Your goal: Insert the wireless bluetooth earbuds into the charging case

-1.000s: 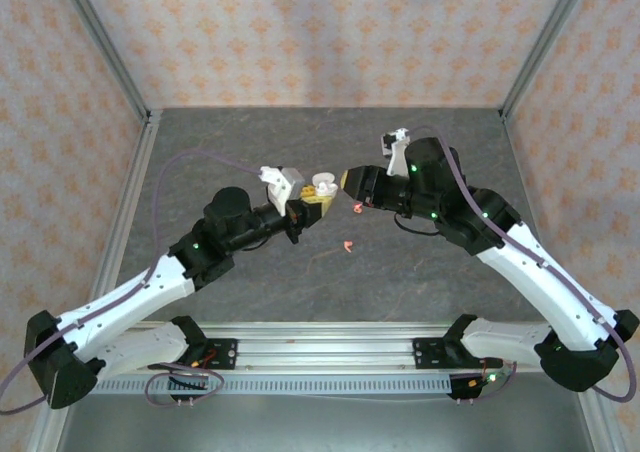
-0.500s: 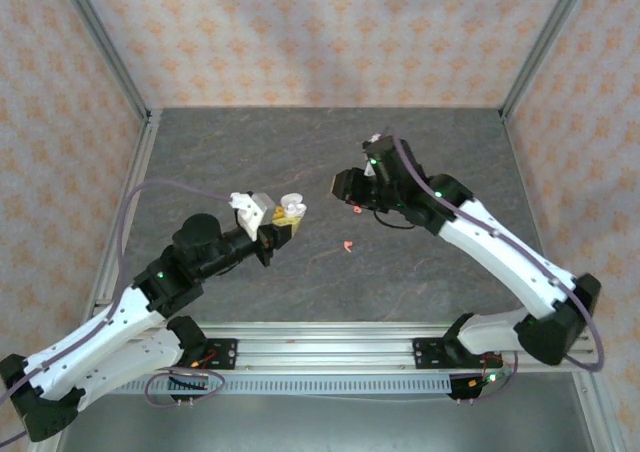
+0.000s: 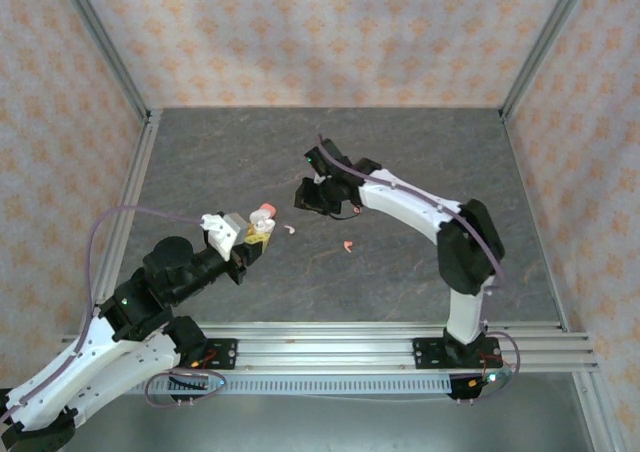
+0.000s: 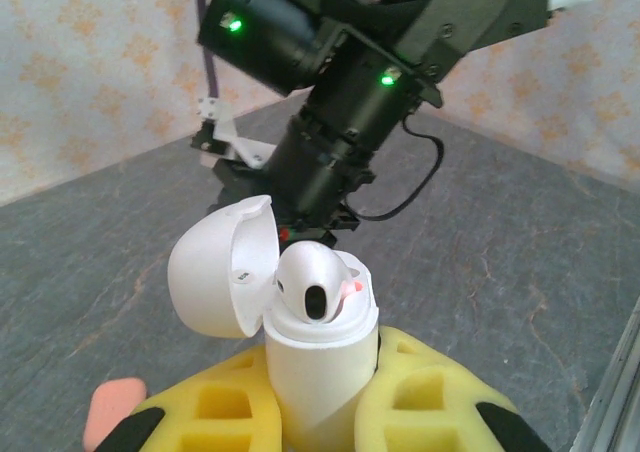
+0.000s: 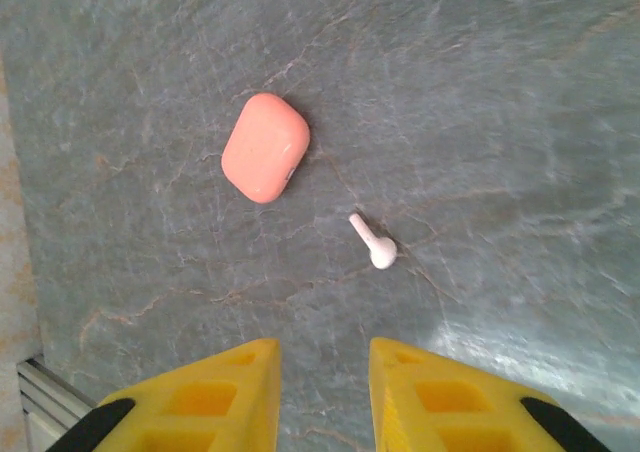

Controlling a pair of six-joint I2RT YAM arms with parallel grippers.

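1. We saw the left gripper (image 4: 320, 392) clamped on the white charging case (image 4: 322, 357). The case stood upright between the yellow fingers (image 4: 225, 412), its lid (image 4: 218, 269) tipped open to the left.
2. A seated white earbud (image 4: 312, 284) sat in the top of that case. A small coral bit showed beside it, and we could not tell what it was.
3. We found the right gripper (image 5: 322, 357) with its jaws apart and nothing between them, pointing down at the table (image 5: 500, 92).
4. In its wrist view, a loose white earbud (image 5: 373, 242) lay on the table just beside the closed coral case (image 5: 265, 147), not touching it.
5. From above, a coral earbud (image 3: 347, 246) lay on the table to the right of the loose white earbud, apart from it and held by neither gripper.
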